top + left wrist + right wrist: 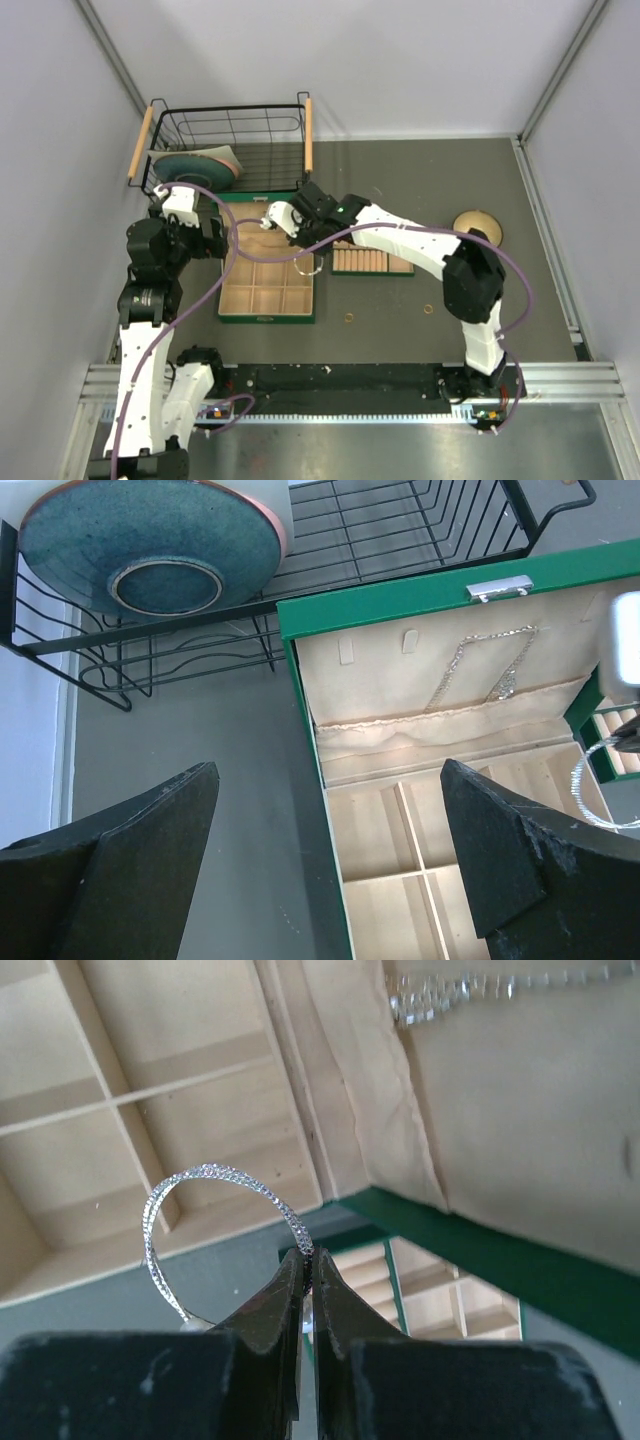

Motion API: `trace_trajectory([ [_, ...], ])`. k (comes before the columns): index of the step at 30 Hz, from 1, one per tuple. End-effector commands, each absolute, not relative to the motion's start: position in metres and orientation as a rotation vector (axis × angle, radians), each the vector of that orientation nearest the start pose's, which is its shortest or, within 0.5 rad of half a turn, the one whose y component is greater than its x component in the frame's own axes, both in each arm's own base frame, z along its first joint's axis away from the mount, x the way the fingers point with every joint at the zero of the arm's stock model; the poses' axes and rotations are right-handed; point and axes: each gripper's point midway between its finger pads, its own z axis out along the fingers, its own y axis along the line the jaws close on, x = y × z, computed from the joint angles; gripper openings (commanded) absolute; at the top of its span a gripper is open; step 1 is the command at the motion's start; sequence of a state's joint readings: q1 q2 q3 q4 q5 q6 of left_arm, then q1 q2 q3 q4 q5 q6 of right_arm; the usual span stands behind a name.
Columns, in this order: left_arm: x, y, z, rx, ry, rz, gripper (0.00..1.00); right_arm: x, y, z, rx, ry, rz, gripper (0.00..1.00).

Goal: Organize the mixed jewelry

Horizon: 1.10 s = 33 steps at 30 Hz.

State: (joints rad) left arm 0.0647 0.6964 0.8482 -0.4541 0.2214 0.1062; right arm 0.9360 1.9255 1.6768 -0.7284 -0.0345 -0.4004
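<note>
My right gripper (pixel 308 1260) is shut on a thin silver bracelet hoop (pixel 215 1170) and holds it above the right edge of the open green box (pixel 266 318). From above the gripper (pixel 312 252) is over the box's right side. The hoop also shows at the right edge of the left wrist view (pixel 598 798). Two tiny gold rings (pixel 349 318) (pixel 428 309) lie on the table right of the box. My left gripper (pixel 330 850) is open and empty, in the air just left of the box, seen from above at the box's far left corner (pixel 215 237).
A silver chain (pixel 490 665) hangs in the box lid's beige pocket. A ribbed ring tray (pixel 372 262) lies right of the box. A round tan bowl (pixel 478 225) sits far right. A black wire basket (pixel 230 140) with a teal plate (pixel 150 545) stands behind the box.
</note>
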Motion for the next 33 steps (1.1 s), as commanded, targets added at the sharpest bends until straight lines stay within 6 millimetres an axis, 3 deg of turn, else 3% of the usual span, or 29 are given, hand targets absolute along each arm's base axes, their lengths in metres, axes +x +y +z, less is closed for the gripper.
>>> trace_trajectory([
  [1,0.28,-0.009,0.275,0.153,1.81,-0.057,0.99,0.297,0.402,0.143,-1.573,1.958,0.277,0.0],
  [6,0.28,0.004,0.276,0.099,1.802,0.0,0.99,0.299,0.417,0.133,-1.571,1.956,0.299,0.0],
  [20,0.274,0.048,0.285,-0.107,1.774,0.213,0.99,0.304,0.43,0.107,-1.568,1.972,0.266,0.0],
  [33,0.273,0.053,0.287,-0.125,1.761,0.237,0.99,0.299,0.438,0.103,-1.597,1.944,0.235,0.0],
])
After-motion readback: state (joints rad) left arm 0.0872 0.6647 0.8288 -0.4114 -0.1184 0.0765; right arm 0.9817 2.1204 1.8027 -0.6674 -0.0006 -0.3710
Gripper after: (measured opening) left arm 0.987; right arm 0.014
